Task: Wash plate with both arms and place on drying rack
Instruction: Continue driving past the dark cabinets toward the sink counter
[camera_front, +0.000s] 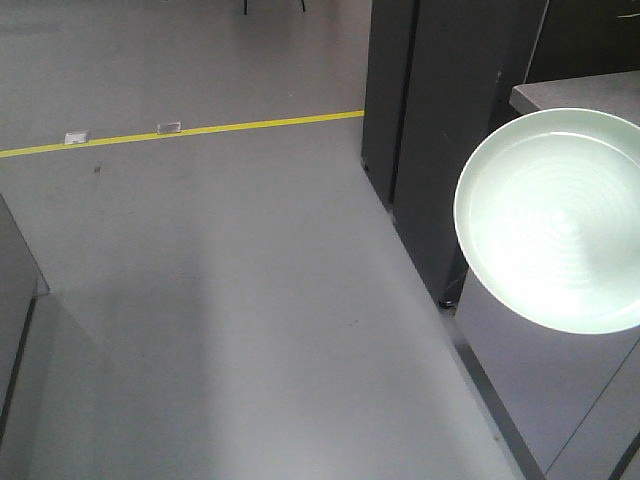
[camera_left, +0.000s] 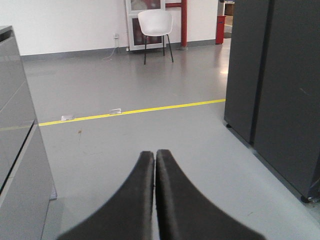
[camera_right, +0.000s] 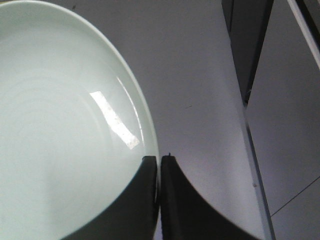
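Black right gripper (camera_right: 160, 159) is clamping the rim of a round pale mint-green plate (camera_right: 60, 125), whose face is spreading toward ten o'clock from the jaws, hanging over grey floor (camera_right: 200, 75). Black left gripper (camera_left: 155, 152) is sitting pressed together, empty, no plate in its view; the right gripper is plainly nearer.

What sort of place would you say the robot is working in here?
Probably an indoor lab or workshop hall rather than a home kitchen: a smooth grey floor marked with a yellow tape line, tall dark cabinets, and a lone white chair by the far wall.
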